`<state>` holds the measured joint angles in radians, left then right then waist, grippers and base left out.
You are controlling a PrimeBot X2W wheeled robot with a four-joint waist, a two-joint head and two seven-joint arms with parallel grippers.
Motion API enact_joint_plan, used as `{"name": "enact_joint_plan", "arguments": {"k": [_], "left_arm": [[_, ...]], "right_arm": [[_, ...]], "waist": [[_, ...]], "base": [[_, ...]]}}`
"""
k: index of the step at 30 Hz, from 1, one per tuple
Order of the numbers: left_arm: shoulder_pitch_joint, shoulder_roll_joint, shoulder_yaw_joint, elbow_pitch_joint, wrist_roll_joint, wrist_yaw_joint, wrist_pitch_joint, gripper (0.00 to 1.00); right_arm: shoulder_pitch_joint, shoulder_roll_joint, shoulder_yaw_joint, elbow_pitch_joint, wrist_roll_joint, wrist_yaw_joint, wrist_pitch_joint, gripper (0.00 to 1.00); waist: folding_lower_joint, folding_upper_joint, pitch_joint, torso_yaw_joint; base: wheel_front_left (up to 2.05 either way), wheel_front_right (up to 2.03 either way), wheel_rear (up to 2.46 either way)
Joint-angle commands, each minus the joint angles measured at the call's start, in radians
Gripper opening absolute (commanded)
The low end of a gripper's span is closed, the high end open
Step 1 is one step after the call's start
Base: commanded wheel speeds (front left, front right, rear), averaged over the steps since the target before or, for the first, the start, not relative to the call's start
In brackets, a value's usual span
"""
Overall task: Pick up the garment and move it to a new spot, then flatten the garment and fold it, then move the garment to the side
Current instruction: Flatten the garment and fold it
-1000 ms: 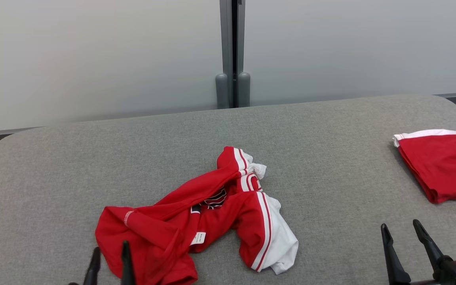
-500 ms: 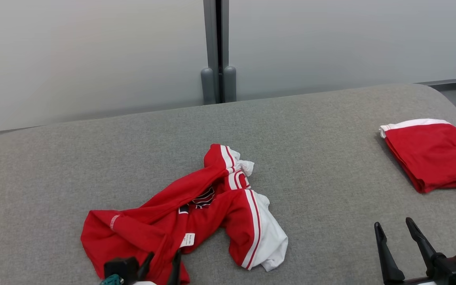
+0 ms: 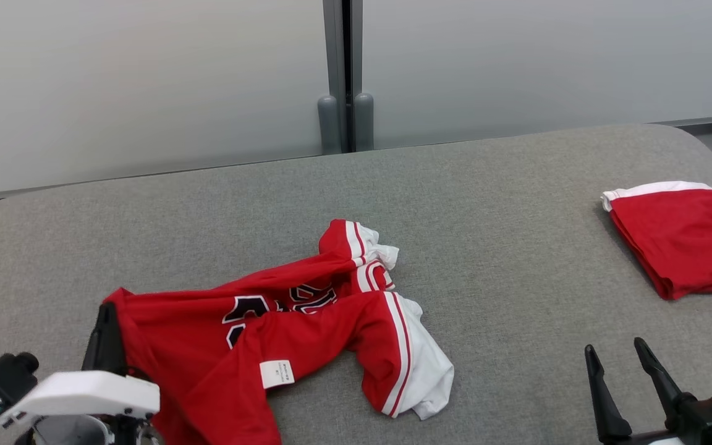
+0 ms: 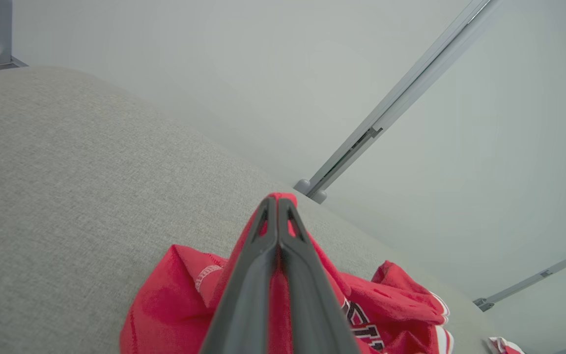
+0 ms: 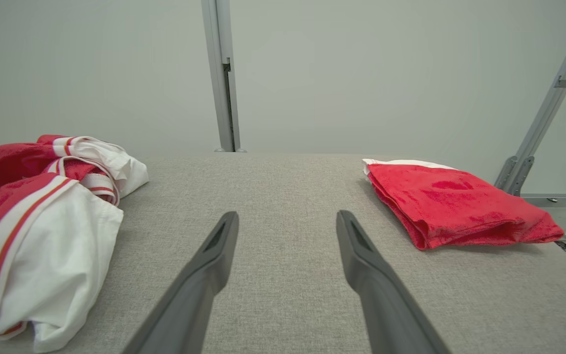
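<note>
Two garments share a grey padded surface (image 3: 504,204): a crumpled red jersey (image 3: 306,321) with white striped trim and dark numerals sprawls from the middle toward the front edge, while a folded red garment (image 3: 683,238) sits well apart by the right edge. At the jersey's left end, the robot's left gripper (image 3: 107,312) has its two dark fingers pressed together on a pinch of red cloth, which peaks up to the fingertips. Its right gripper (image 3: 614,349) hangs near the front right corner, fingers spread wide with nothing between them.
</note>
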<state>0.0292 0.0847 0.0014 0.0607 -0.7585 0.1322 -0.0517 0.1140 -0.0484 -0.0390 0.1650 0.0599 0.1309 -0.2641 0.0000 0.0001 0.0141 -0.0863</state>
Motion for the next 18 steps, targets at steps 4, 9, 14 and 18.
{"name": "enact_joint_plan", "arguments": {"k": [4, 9, 14, 18], "left_arm": [[-0.151, 0.051, 0.064, 0.148, -0.026, 0.006, -0.009, 0.09], [-0.242, 0.080, 0.061, 0.357, 0.002, -0.008, -0.039, 0.35], [-0.284, 0.080, 0.050, 0.522, 0.016, -0.050, -0.119, 1.00], [-0.187, 0.054, 0.089, 0.500, 0.014, -0.044, -0.189, 1.00]], "right_arm": [[-0.049, -0.005, 0.009, -0.006, -0.018, 0.000, 0.000, 1.00], [-0.064, -0.010, 0.010, -0.005, -0.026, 0.000, 0.000, 1.00], [-0.050, -0.010, 0.002, 0.000, -0.023, 0.000, 0.000, 1.00], [-0.029, -0.009, -0.006, 0.004, -0.024, 0.000, 0.000, 1.00]], "waist": [[0.0000, -0.0001, 0.048, 0.006], [0.0000, -0.0001, 0.075, 0.002], [0.0000, -0.0001, 0.077, -0.005], [0.0000, -0.0001, 0.054, -0.004]], "base": [[0.00, 0.00, 0.00], [0.00, 0.00, 0.00], [0.00, 0.00, 0.00], [0.00, 0.00, 0.00]]}}
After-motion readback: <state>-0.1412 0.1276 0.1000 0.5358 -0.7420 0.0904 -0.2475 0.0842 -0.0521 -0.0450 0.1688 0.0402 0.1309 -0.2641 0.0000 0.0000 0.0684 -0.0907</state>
